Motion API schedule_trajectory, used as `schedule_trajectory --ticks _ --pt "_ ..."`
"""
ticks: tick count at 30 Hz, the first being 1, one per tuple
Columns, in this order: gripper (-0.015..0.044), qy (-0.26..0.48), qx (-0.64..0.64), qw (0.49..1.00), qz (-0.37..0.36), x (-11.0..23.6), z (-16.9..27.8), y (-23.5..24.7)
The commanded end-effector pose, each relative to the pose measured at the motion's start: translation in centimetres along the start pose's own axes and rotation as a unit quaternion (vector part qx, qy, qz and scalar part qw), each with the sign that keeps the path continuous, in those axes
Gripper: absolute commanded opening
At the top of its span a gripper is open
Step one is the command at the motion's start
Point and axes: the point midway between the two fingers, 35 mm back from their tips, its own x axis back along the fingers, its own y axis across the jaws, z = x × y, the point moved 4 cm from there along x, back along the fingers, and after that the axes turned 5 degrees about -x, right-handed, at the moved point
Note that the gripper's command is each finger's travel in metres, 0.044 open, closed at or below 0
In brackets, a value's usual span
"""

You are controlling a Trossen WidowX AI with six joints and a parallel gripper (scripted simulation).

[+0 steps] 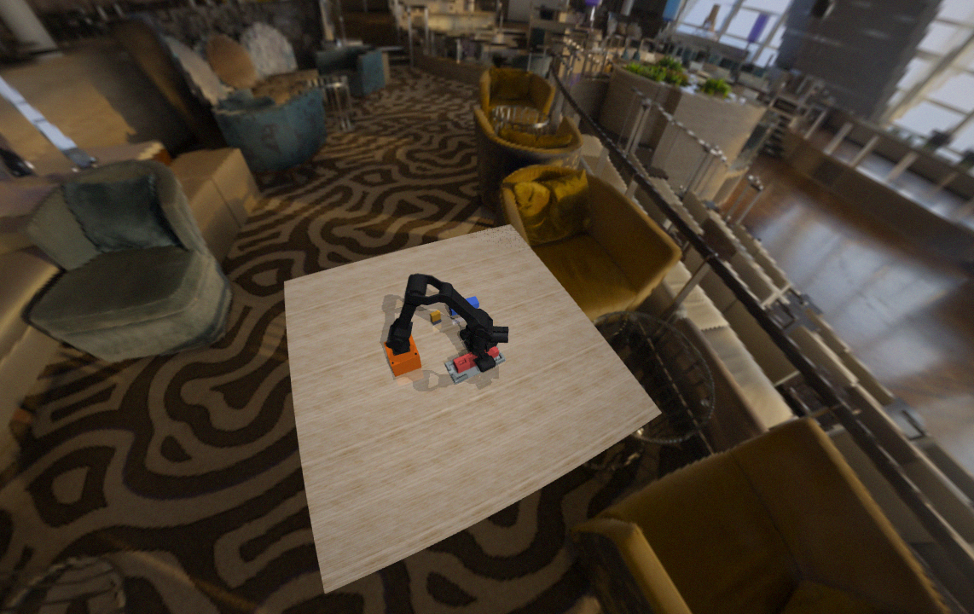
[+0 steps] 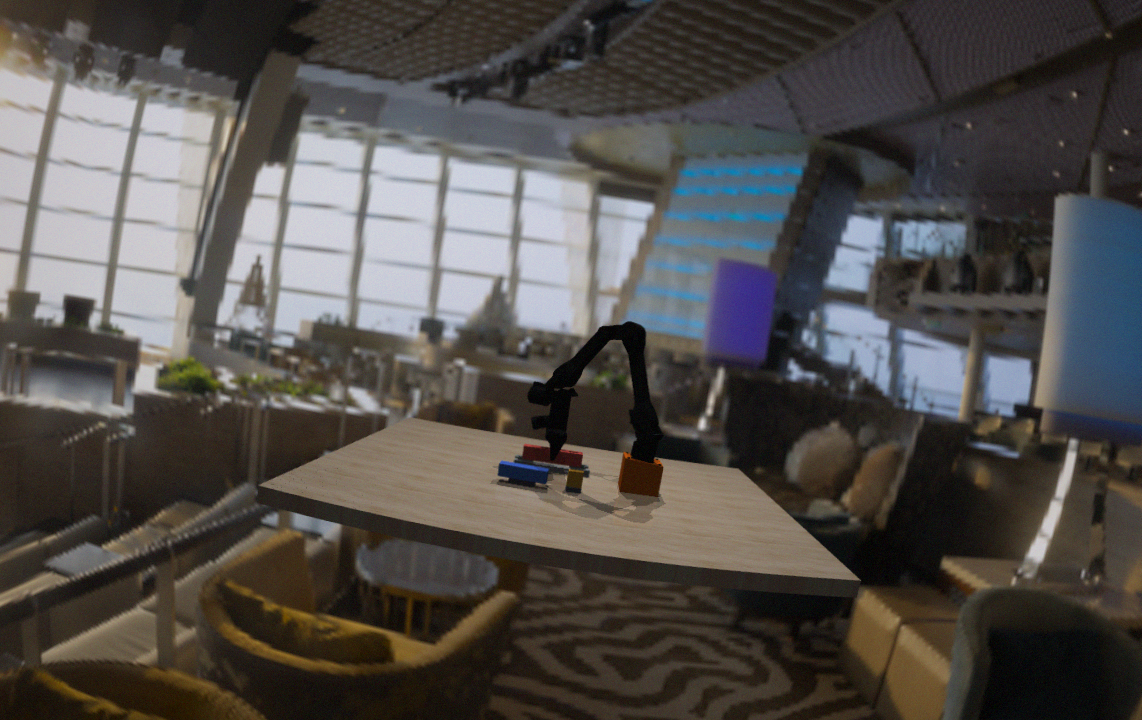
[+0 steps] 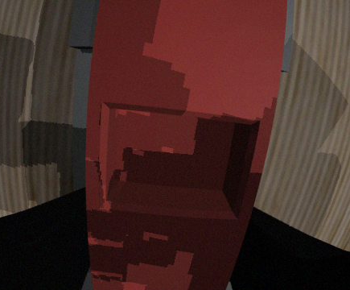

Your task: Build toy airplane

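My gripper (image 1: pixel 484 358) (image 2: pixel 557 445) (image 3: pixel 164 200) is shut on the red fuselage (image 1: pixel 465 362) (image 2: pixel 548 454) (image 3: pixel 196 60), with a black finger on each side of it in the wrist view. The fuselage lies low in the grey jig (image 1: pixel 450 370) (image 3: pixel 81 80), and I cannot tell if it sits fully flat. An open rectangular socket shows on top of the fuselage. The blue wing (image 1: pixel 472 300) (image 2: pixel 522 472) and the small yellow tail fin (image 1: pixel 436 314) (image 2: pixel 573 480) lie loose on the table behind the arm.
The arm stands on an orange base block (image 1: pixel 402 357) (image 2: pixel 639 475) near the middle of the wooden table (image 1: pixel 414 473) (image 2: pixel 718 537). Armchairs and a glass side table stand around the table on the floor.
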Motion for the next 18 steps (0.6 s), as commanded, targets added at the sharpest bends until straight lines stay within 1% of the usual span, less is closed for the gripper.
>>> schedule_trajectory --ticks 1,8,9,16,18 --pt "0.024 -0.001 0.0 1.0 0.0 0.0 0.0 0.0" --pt "0.0424 -0.001 0.0 1.0 0.0 0.0 0.0 0.0" --pt "0.044 -0.001 0.0 1.0 0.0 0.0 0.0 0.0" --pt "0.044 -0.001 0.0 1.0 0.0 0.3 -0.1 0.0" --pt "0.044 -0.001 0.001 1.0 0.001 2.5 -0.4 -0.2"
